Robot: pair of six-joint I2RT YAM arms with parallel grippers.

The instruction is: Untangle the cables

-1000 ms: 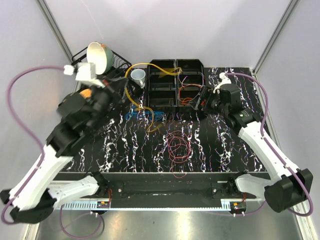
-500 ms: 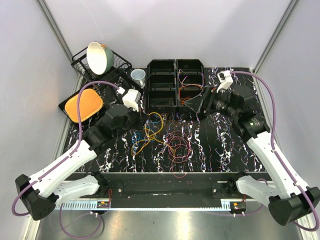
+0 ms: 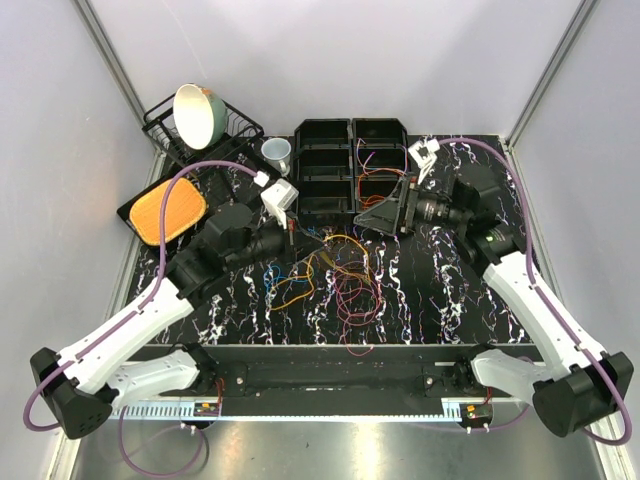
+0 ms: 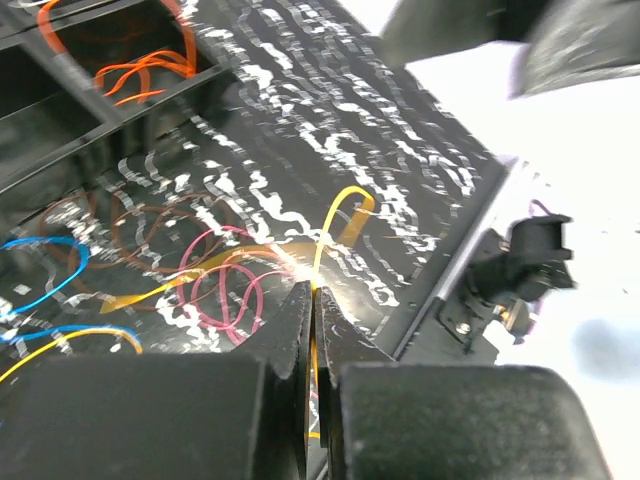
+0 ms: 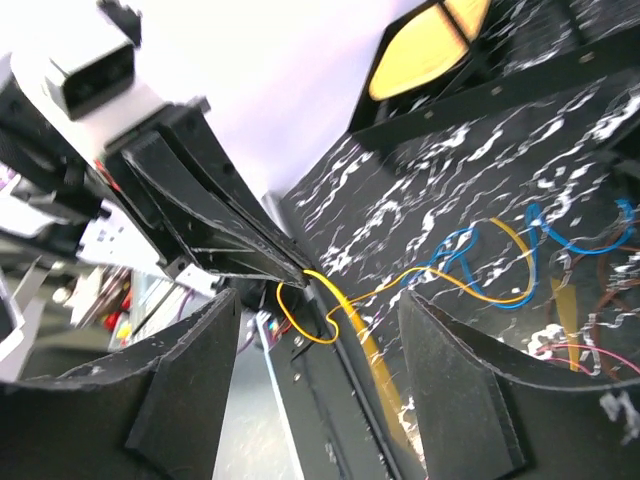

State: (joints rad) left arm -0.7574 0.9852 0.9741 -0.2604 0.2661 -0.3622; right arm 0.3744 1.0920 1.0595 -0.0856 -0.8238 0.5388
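A loose tangle of cables (image 3: 337,272) lies mid-table: yellow, orange, blue and maroon-purple loops. My left gripper (image 3: 304,240) hangs over its back edge, shut on a yellow cable (image 4: 343,207) that runs out between its tips (image 4: 312,297). A pink loop (image 4: 222,287) and a blue cable (image 4: 45,268) lie beneath it. My right gripper (image 3: 363,217) points at the left one from the right, open. In the right wrist view the yellow cable (image 5: 352,300) curls in the gap between its fingers (image 5: 195,385), touching neither. More orange cables (image 4: 140,70) lie in a bin.
Black compartment bins (image 3: 325,165) stand at the back centre, right behind both grippers. A wire rack (image 3: 235,125) holding a bowl (image 3: 195,113) is at the back left, with a cup (image 3: 276,152) beside it. An orange pad on a black tray (image 3: 167,210) lies at the left edge.
My left arm swung from the back left to the table's centre with the yellow cable, dragging the tangle forward. The right gripper moved left toward it and narrowed a little.
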